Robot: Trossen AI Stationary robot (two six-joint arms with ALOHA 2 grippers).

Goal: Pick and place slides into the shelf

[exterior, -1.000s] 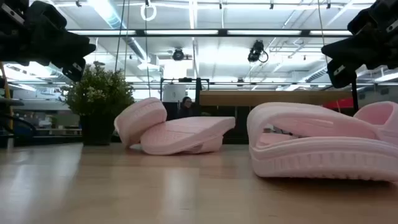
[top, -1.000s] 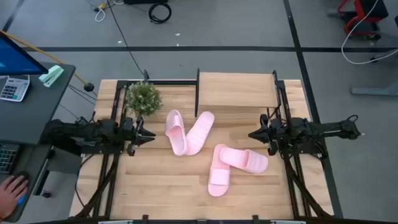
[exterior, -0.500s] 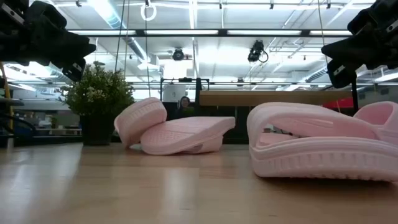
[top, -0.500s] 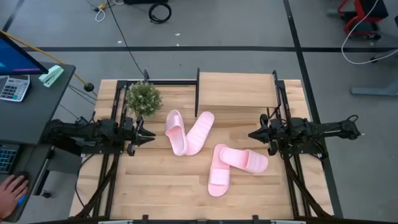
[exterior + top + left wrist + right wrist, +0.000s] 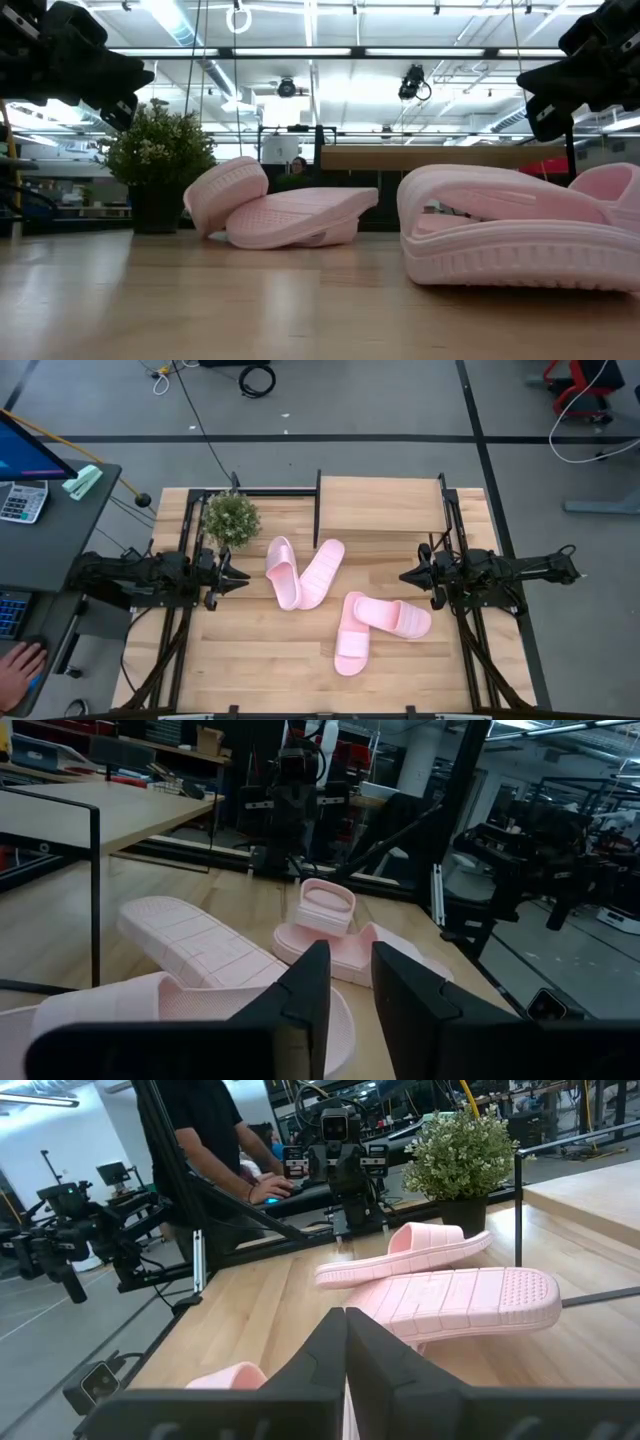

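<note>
Four pink slides (image 5: 297, 572) lie crossed in two pairs mid-table below the bare shelf (image 5: 380, 505), left gripper (image 5: 240, 579) slightly parted, right gripper (image 5: 408, 575) closed empty, right wrist view shows a person (image 5: 205, 1140) standing behind

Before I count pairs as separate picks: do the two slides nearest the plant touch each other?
Touching. The high view shows the left slide and the right slide meeting at their near ends in a V.

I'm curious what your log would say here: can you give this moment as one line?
slides: four on table, none on shelf | left gripper: slightly open, empty, beside plant | right gripper: shut, empty
</note>
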